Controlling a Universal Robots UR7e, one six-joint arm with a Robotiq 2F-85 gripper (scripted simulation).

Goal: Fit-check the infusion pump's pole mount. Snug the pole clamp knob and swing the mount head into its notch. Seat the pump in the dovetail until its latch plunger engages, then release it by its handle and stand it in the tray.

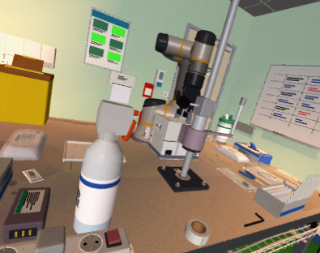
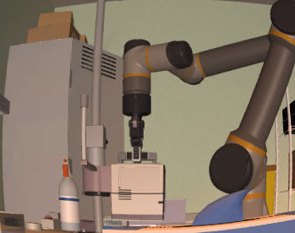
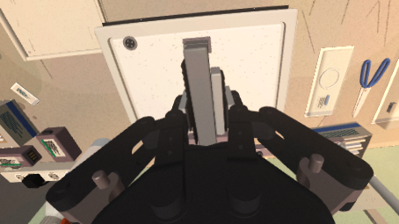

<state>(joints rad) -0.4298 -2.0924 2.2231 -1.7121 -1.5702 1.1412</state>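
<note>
My gripper point(image 3: 203, 106) points straight down over the infusion pump point(image 2: 137, 190). Its fingers are closed on either side of the grey handle bar point(image 3: 200, 93) on top of the pump. The white pump point(image 1: 169, 134) hangs on the mount head point(image 1: 192, 136) beside the pole point(image 1: 218, 61). The pole stands on a black base plate point(image 1: 182, 178). The clamp block point(image 2: 95, 136) sits on the pole above the mount head. The tray point(image 3: 48, 14) lies flat on the bench, beyond the pump in the wrist camera.
A wall with posters and a whiteboard point(image 1: 299, 105) stands behind the bench. A white bottle point(image 1: 98, 182), a tape roll point(image 1: 197, 231) and small boxes point(image 1: 25, 213) stand at the near edge. Scissors point(image 3: 369, 80) and packets lie to the right.
</note>
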